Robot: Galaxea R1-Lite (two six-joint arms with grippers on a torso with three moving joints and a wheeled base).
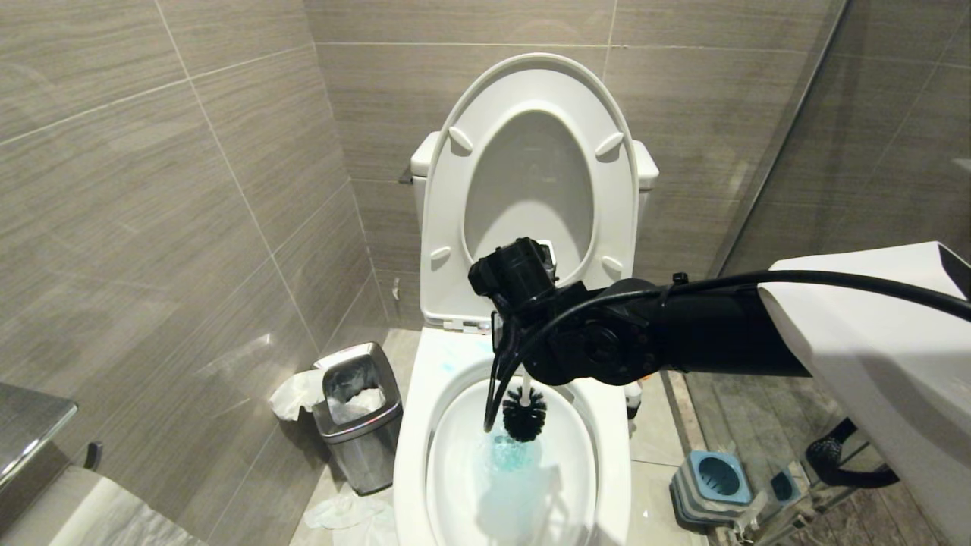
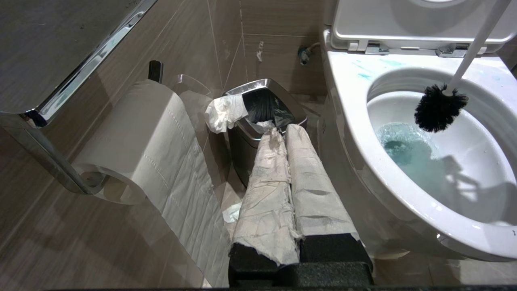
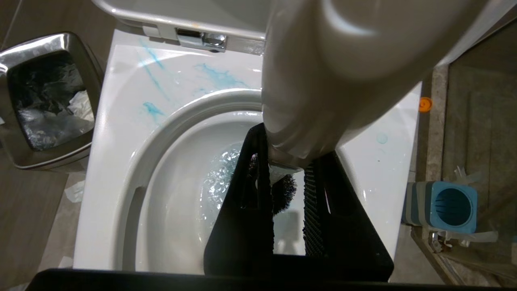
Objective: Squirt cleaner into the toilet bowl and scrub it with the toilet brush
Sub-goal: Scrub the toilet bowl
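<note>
Nearest you, the right gripper (image 3: 288,190) has its black jaws pinched on the long slim white plastic handle of the toilet brush (image 1: 523,412), whose long axis runs steeply down from the grip into the big glossy white ceramic toilet bowl (image 1: 413,425). The round black bristle head hangs just above the blue-tinted water (not yet against the porcelain, as far as you can tell). So your scrub depends on pushing down along that axis. Off to the left, the left gripper (image 2: 287,169) sits parked with its paper-wrapped fingers pressed together, beside the small steel waste bin (image 2: 258,121).
</note>
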